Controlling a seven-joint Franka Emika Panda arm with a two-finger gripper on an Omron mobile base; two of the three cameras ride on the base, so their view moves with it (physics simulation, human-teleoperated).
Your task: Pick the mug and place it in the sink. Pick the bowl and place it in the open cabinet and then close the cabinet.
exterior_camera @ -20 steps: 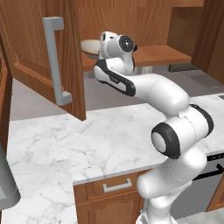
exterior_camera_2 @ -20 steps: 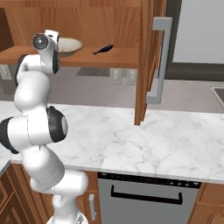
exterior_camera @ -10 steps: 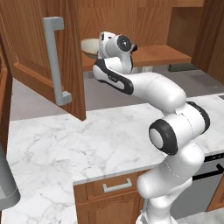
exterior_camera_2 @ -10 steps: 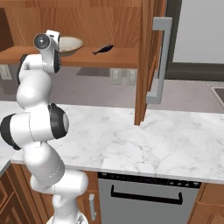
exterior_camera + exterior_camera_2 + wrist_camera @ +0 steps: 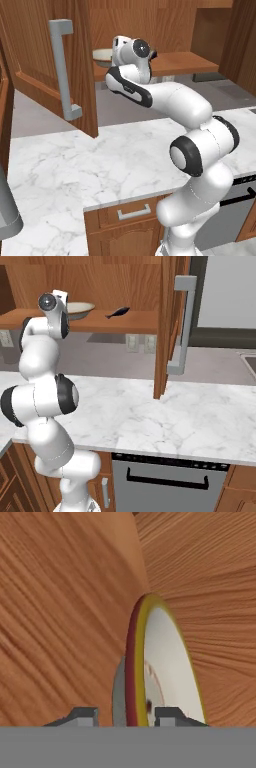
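Reaching up into the cabinet (image 5: 75,60), the arm has its gripper (image 5: 125,714) at the bowl (image 5: 160,672), which sits on the wooden shelf (image 5: 100,321) inside. In hand view the bowl's rim runs edge-on betw. the two finger tips (image 5: 82,714), one tip at approx 8 o'clock of the rim and the other at 5 o'clock; jaws stand a bit apart w/ a small gap each side of the rim, so can't tell if they grip it or are clear of it. Bowl fills centre-to-right of that view, cream inside facing 3 o'clock, yellow/red edge band toward 9 o'clock, wood panels behind. In left base view the bowl (image 5: 102,56) peeks out at 9 o'clock of the robot's hand, resting on the shelf, partly hidden by the wrist. In right base view the bowl (image 5: 80,308) is just at 3 o'clock of the hand, and a small dark item (image 5: 118,312) lies further along the shelf at 3 o'clock of the bowl, apart from it. Cabinet doors stand open: one w/ a grey bar handle (image 5: 62,70) at left, another door (image 5: 170,321) w/ handle at right. Marble counter (image 5: 100,160) below.
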